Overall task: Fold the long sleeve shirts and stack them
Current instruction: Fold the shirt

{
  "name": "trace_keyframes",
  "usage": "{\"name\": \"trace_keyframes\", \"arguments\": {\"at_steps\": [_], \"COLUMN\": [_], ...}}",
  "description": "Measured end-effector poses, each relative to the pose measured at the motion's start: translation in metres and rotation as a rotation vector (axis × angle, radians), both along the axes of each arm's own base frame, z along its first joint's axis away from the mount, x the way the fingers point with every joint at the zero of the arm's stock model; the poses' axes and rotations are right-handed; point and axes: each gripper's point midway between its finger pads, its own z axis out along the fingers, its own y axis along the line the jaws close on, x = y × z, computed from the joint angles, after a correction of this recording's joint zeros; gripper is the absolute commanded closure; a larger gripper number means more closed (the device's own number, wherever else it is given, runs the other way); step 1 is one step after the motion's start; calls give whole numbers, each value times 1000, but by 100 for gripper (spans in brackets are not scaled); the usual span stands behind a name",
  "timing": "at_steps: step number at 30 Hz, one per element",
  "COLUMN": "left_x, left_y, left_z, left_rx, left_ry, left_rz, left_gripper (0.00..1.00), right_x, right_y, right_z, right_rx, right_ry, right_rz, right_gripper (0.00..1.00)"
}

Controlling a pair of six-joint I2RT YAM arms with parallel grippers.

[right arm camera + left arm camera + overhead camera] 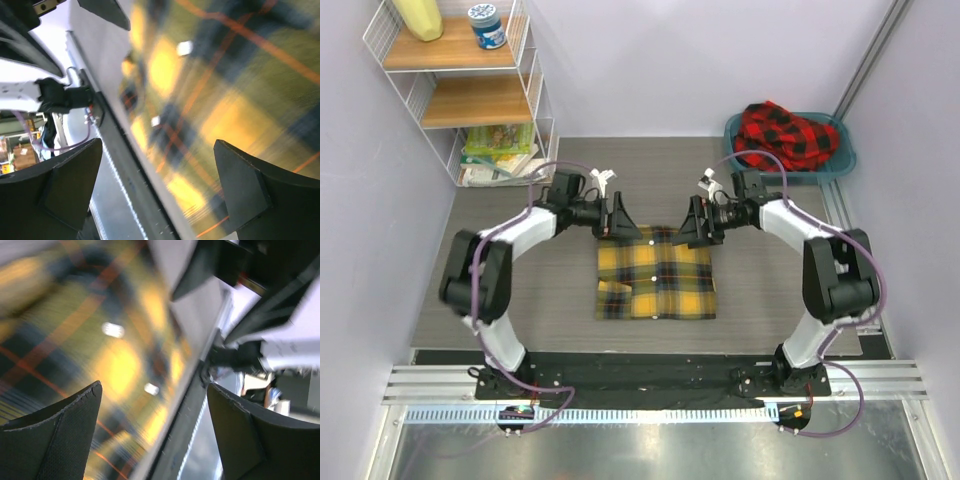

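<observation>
on the grey table (520, 290) are two plaid shirts: one yellow-and-black shirt (656, 275), folded into a flat rectangle at the centre, and one red-and-black shirt (787, 135), heaped in the teal basin (845, 160) far right. the left gripper (620, 222) and right gripper (692, 225) sit at the yellow shirt's far corners, jaws spread, holding nothing.

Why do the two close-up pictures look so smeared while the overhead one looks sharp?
Top external: sharp, evenly lit; the folded yellow-and-black plaid flannel shirt is crisp. Left wrist: the plaid is smeared, likely motion or closeness, though the dark gripper fingers look sharp. Right wrist: same smeared cloth, sharp gripper fingers.
</observation>
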Motion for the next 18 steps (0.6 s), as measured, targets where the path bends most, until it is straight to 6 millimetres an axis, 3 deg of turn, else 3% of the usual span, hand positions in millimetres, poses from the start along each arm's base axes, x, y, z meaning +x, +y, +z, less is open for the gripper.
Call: {"name": "trace_keyframes", "arguments": {"at_steps": [3,6,10,13,17,18], "left_x": [25,29,23,-14,-104,-116], "left_y": [-3,4,12,11,-2,1], "left_z": [-52,-98,-102,-103,-86,-78], "left_rx": [54,109,109,135,159,148], "left_ry": [120,259,297,317,349,353], "left_rz": [63,129,168,134,-33,-52], "left_gripper": [23,28,31,30,24,22], "right_x": [15,20,39,58,72,70], "right_y": [-1,-7,-4,9,49,63], "right_z": [-38,-79,-80,-82,-83,-82], "right_rx": [-55,-122,-141,-169,-232,-252], "right_ry": [56,128,121,56,-129,-191], "right_rz": [-21,-26,-15,28,179,233], "right_gripper": [4,8,12,19,19,19]}}
